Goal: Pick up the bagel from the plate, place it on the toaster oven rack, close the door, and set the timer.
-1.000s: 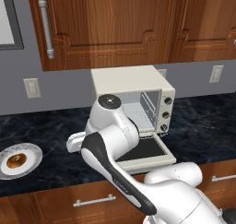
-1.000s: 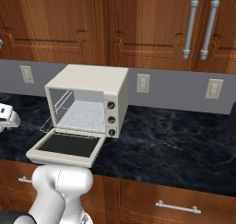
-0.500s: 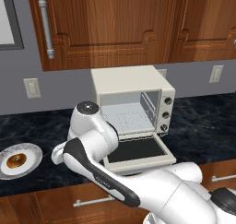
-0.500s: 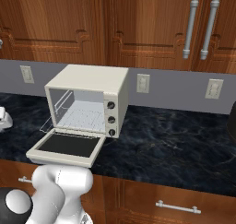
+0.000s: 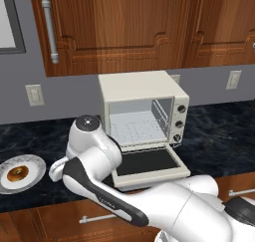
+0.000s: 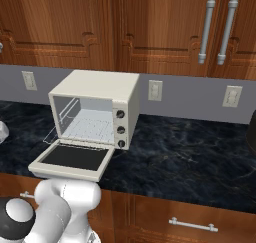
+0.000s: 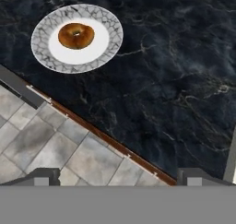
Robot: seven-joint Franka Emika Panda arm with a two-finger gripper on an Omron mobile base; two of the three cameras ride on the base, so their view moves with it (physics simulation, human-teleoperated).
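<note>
Pincer [image 7: 118, 174] open, empty, above desk [image 7: 175, 80]; bagel [image 7: 76, 35] on plate [image 7: 106, 22] at 11 o'clock; door [image 5: 149, 162] down.

From the left base view I have the toaster oven [image 5: 142, 109] on the counter [image 5: 219, 131], back against the wall, below the wall cabinets [image 5: 149, 27]. Its door [image 5: 149, 164] lies dropped flat in front of it, and the toaster oven rack [image 5: 134, 128] sits inside the cavity. Well to the oven's left, near the counter's front edge, the plate [image 5: 35, 165] carries the bagel [image 5: 17, 174].
</note>
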